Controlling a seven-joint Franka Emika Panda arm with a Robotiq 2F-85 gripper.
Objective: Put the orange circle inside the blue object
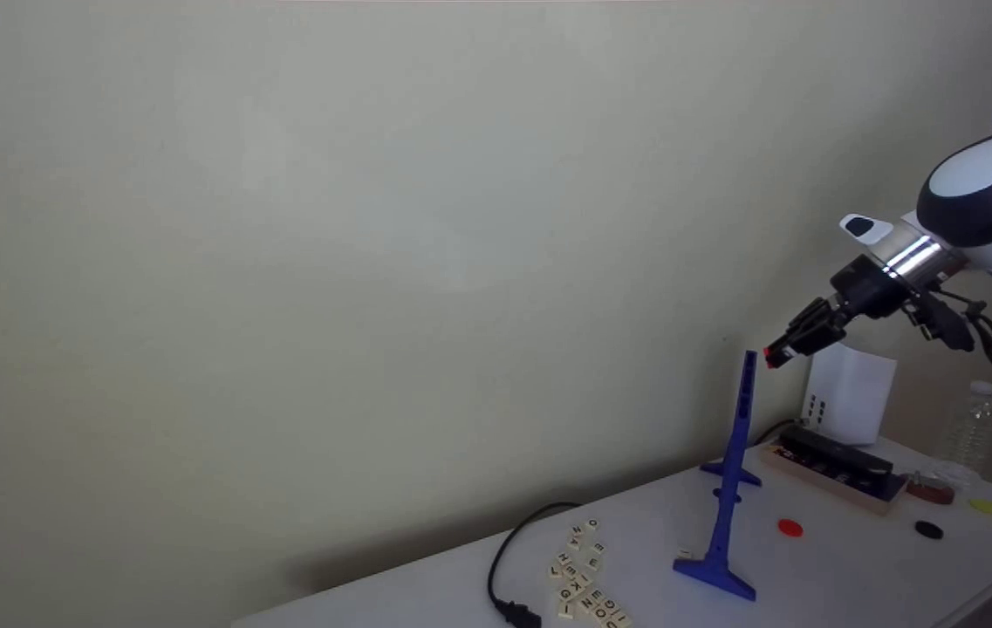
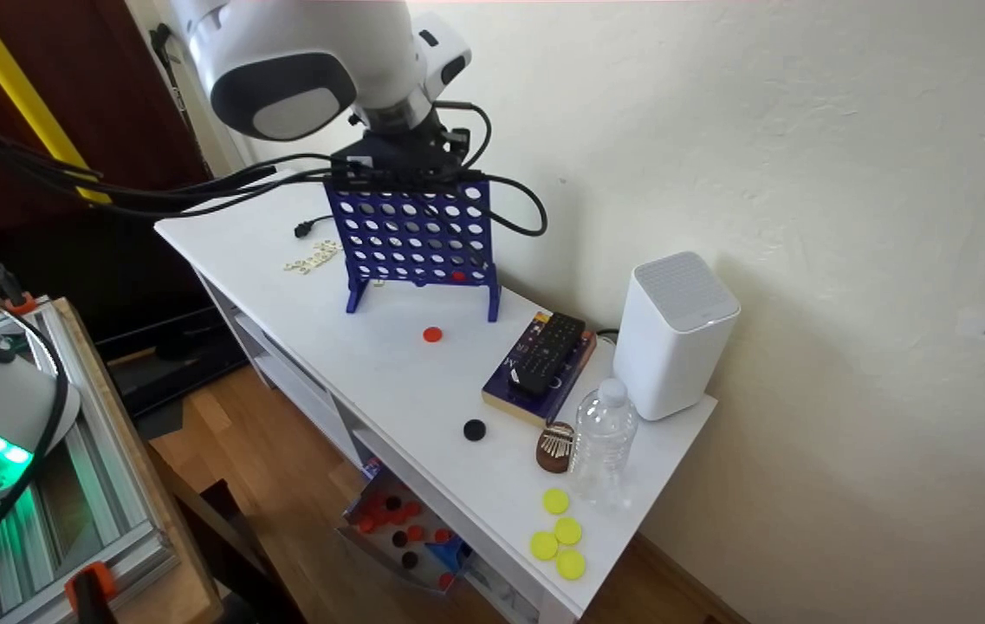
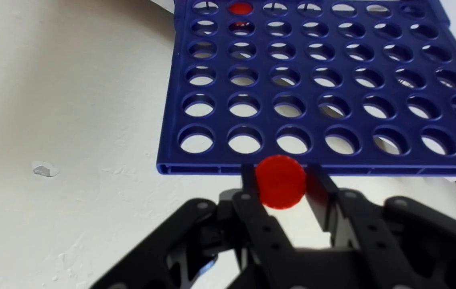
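The orange circle (image 3: 280,182), a red-orange disc, is pinched at its rim between the fingers of my gripper (image 3: 282,178) in the wrist view. The blue object (image 3: 220,122) is an upright grid of round holes on two feet. Its slotted top edge runs just behind the disc there. Seen edge-on in an exterior view, the blue object (image 1: 733,462) looks like a slim post, and my gripper (image 1: 778,354) is at its upper end, slightly to the right with a small gap. A red disc (image 3: 240,8) sits inside the grid near its base. My fingers are hidden in an exterior view.
On the white table lie a loose red disc (image 2: 432,334), a black disc (image 2: 475,430), several yellow discs (image 2: 570,564), and letter tiles (image 2: 316,257). A book (image 2: 509,401) under a remote (image 2: 549,351), a bottle (image 2: 605,438) and a white box (image 2: 674,347) stand near the wall.
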